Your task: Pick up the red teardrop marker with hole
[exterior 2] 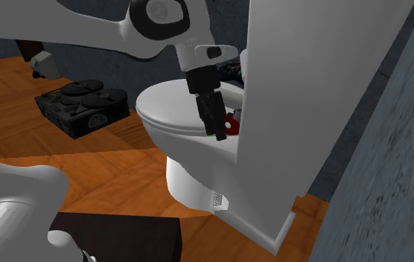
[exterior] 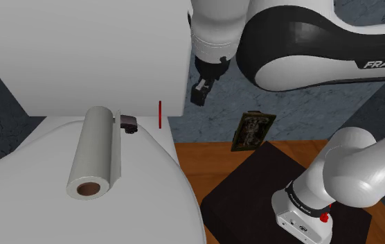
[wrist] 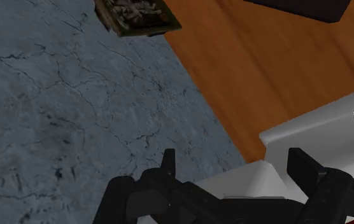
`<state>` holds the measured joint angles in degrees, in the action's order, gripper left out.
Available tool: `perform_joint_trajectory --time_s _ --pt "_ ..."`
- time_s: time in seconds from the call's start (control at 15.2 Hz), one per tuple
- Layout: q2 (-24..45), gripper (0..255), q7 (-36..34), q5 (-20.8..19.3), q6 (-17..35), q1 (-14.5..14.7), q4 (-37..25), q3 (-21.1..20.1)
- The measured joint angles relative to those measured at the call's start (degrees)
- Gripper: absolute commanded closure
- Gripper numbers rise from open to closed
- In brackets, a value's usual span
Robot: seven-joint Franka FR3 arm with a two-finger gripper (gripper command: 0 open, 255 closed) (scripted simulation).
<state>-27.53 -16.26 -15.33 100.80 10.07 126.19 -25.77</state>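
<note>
Step in hand: approach, pre-grasp. The gripper (exterior 2: 217,128) hangs beside the white toilet lid (exterior: 39,201). Its fingers are spread apart with nothing between them, as the wrist view shows.

The red teardrop marker (exterior 2: 232,124) sits just beside the fingertips, at their 3 o'clock in the second exterior view, close by the white tank (exterior: 80,48). In the shoulder view it reads as a thin red sliver at the gripper's 8 o'clock, by the tank's corner. Whether it touches the tank cannot be told. Not yet grasped.

Next move, as a judgement: shift the released fingers sideways to straddle the marker, then close. The tank wall probably leaves little clearance on that side.

Surface: smooth white lid, also carrying a paper roll (exterior: 95,154) and a small dark piece (exterior: 129,125).

Room: orange wood floor (exterior 2: 123,164), mottled blue-grey wall (wrist: 74,108), black stand (exterior: 267,187).
</note>
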Motion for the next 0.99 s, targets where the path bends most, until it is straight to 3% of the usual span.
perform_joint_trajectory --time_s 0.26,0.66,0.99 --pt "4.7 0 -1.5 -6.8 4.8 0.6 -2.8 -5.8" --pt "11.7 0 -7.3 -18.5 6.2 1.1 -7.0 -15.8" --pt "14.0 0 -10.3 -21.7 8.3 0.7 -5.7 -17.5"
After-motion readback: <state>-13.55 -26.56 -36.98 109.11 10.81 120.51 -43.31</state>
